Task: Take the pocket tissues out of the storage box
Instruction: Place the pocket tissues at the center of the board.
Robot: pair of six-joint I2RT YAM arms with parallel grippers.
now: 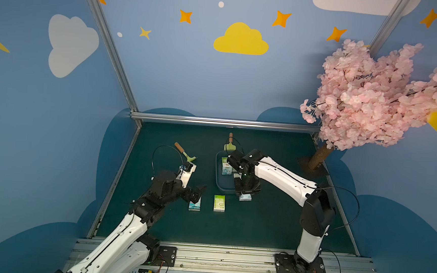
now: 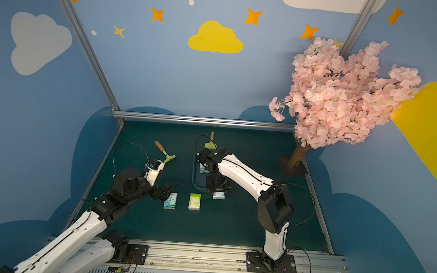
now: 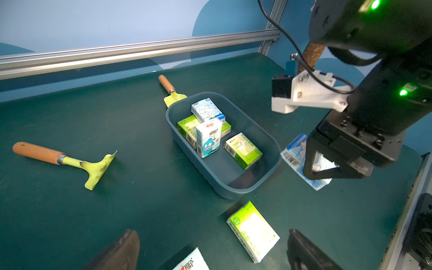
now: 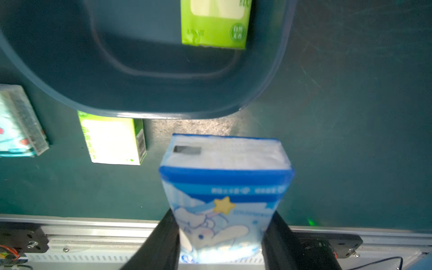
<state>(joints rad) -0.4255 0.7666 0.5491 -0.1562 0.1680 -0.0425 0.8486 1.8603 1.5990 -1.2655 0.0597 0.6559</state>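
Right gripper (image 4: 221, 236): fingers clamped on blue packet (image 4: 224, 177); storage box (image 4: 163, 109) just beyond fingertips. Left gripper (image 3: 210, 243): fingers spread wide, empty; second blue packet (image 3: 191, 261) on the mat below them, green packet (image 3: 252, 231) beside.

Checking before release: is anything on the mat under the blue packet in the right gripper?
Nothing visible. The right gripper holds the blue packet over bare mat beside the box; a green packet lies aside.

Green tabletop (image 1: 258, 224) w/ storage box (image 3: 226, 170), toy rake (image 1: 183, 153), trowel (image 1: 229, 143), blue pkt (image 1: 194, 206), green pkt (image 1: 219, 203), tree (image 1: 321, 157).
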